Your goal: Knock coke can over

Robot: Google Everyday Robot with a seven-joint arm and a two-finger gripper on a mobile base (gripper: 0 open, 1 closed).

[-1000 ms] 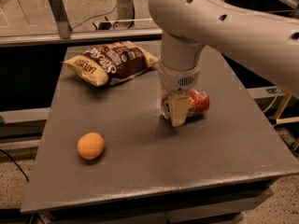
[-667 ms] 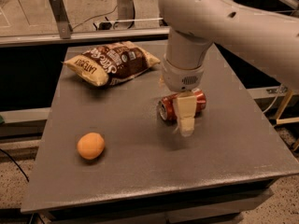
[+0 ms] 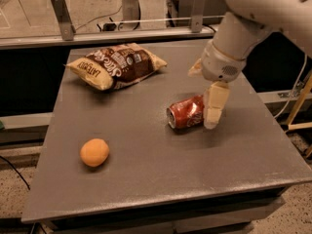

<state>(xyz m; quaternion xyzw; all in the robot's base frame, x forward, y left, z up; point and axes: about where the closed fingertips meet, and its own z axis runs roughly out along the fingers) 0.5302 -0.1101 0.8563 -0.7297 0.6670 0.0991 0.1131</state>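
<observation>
I read task as done: can (image 3: 185,113) lies on side mid-table (image 3: 146,184), top facing left; gripper (image 3: 204,98) hangs just right of it, fingers spread, holding nothing, one finger against or just beside can; I'd only pull arm clear.

coke can (image 3: 186,114) lying ctr table (image 3: 146,179), gripper (image 3: 209,101) at its R, maybe touching

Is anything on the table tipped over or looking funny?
Yes. The coke can lies on its side near the middle of the table, top facing left, instead of standing up. The end effector hangs at its right end. No spill shows.
</observation>
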